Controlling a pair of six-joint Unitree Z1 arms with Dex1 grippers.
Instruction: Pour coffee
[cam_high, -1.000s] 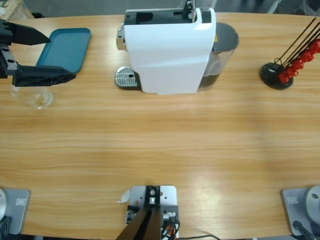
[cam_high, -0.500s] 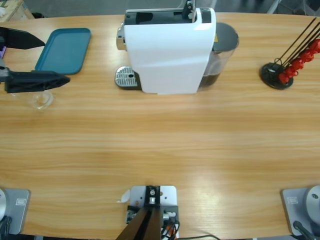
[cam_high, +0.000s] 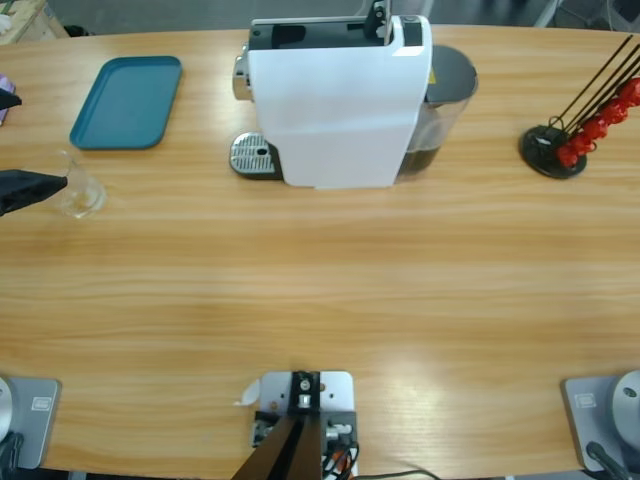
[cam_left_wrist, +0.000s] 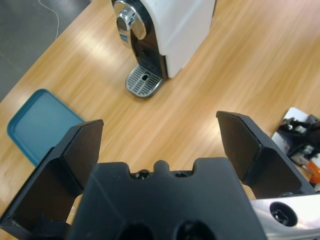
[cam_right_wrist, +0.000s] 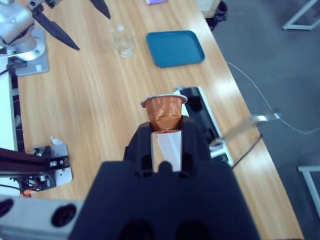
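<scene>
Coffee: no dark liquid can be seen anywhere in these views; the clear glass (cam_high: 80, 187) at the counter's (cam_high: 320, 290) left end looks empty, so by my reading brewing is not yet done. Glass: upright, standing well apart from the drip grate (cam_high: 253, 155) of the white coffee machine (cam_high: 335, 100), with the teal tray (cam_high: 128, 100) just beyond it toward the far edge. Left claw (cam_left_wrist: 157, 145): released, jaws spread wide with nothing between them; in the high view only the tips of its black jaws show at the left edge, one tip (cam_high: 30, 186) just beside the glass, making this the nearer arm to the glass. Its wrist view looks across the counter toward the machine's spout and grate, so the grate lies ahead of the claw. Right claw (cam_right_wrist: 165, 131): clenched on an orange-brown capsule (cam_right_wrist: 164, 111), foil rim uppermost; the arm itself is out of the high view. Judgement: the capsule must reach the machine and the glass the grate. Capsule rack (cam_high: 585, 115): right end of counter, red capsules on it, untouched.
</scene>
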